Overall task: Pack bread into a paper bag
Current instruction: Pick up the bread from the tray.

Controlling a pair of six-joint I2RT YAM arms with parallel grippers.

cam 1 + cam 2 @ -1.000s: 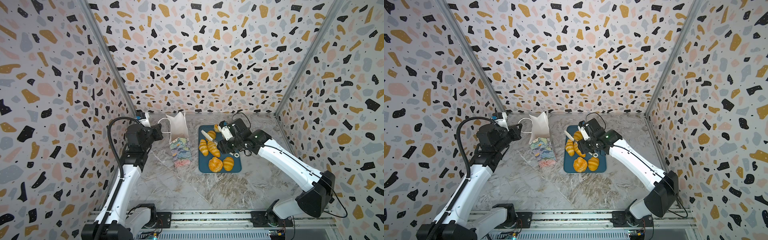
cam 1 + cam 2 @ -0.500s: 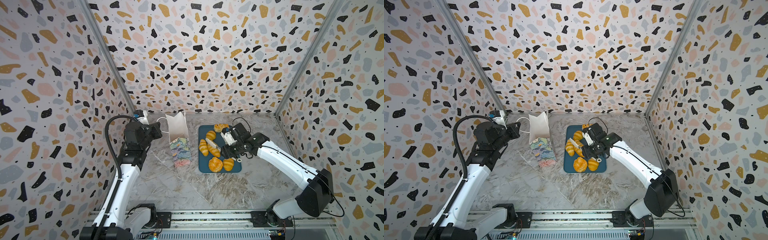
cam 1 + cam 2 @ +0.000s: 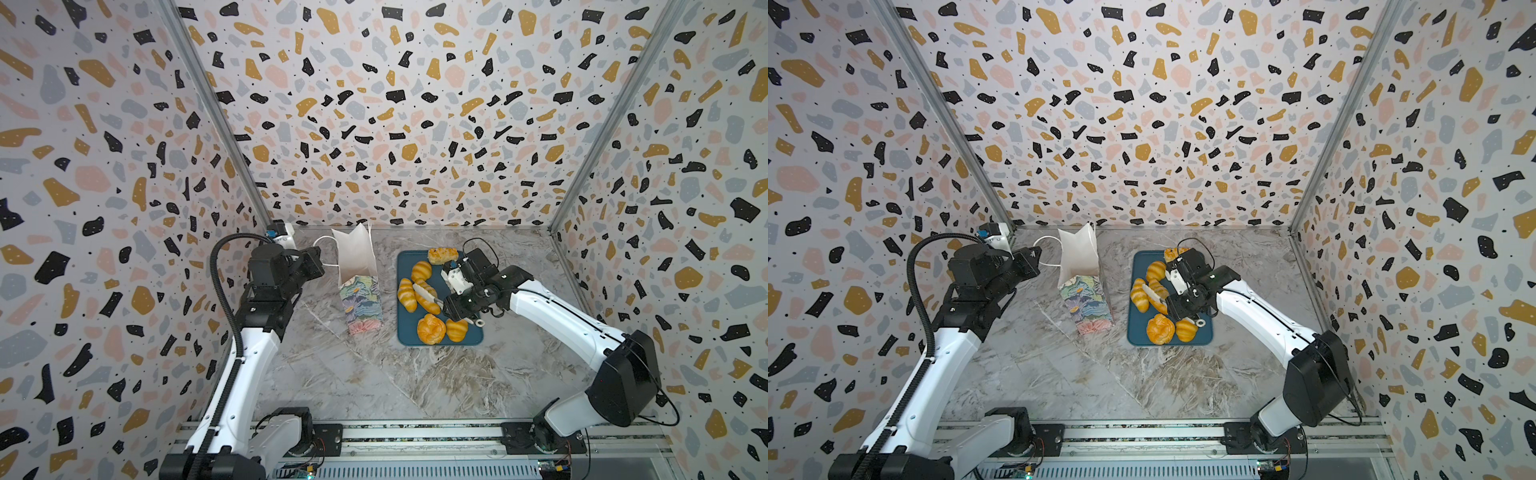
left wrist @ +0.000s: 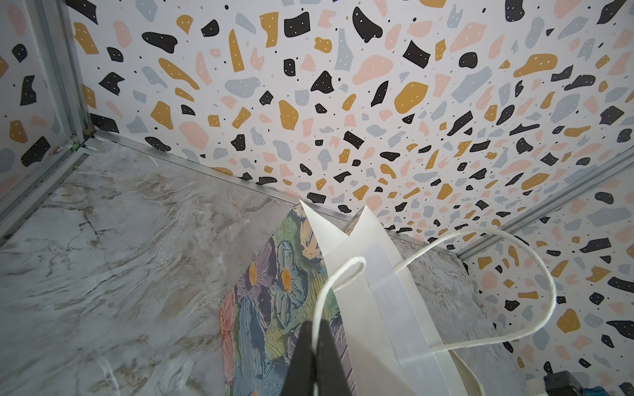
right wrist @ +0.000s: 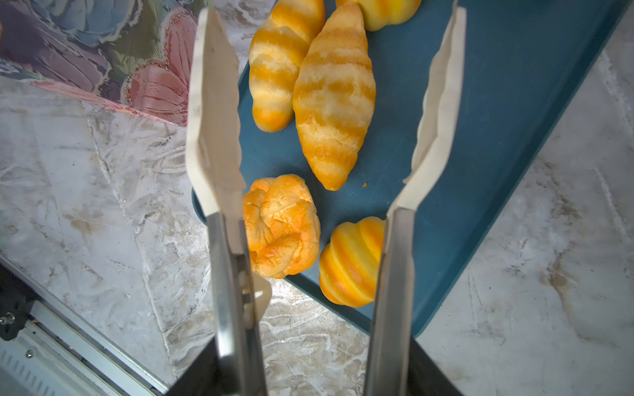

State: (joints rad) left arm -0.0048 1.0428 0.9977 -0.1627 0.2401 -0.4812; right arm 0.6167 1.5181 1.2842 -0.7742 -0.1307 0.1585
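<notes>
Holding: left gripper [image 4: 315,337] pinched shut on the cord handle [image 4: 343,274] of paper bag [image 3: 358,286], left of centre.
Tongs: right gripper [image 3: 459,303] clamps tongs [image 5: 212,137], blades half apart, empty.
Bread [image 3: 430,328]: on tray [image 5: 480,137] mid-frame, striped roll [image 5: 332,103] framed between blades.
Tip: I'd drop lower, then squeeze gently mid-roll.

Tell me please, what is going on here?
The left gripper pinches the white cord handle of the tall pastel-printed paper bag, which stands open. The right gripper holds metal tongs with white tips, open above a long striped golden roll on the flat dark-teal tray. No bread is lifted yet.
</notes>
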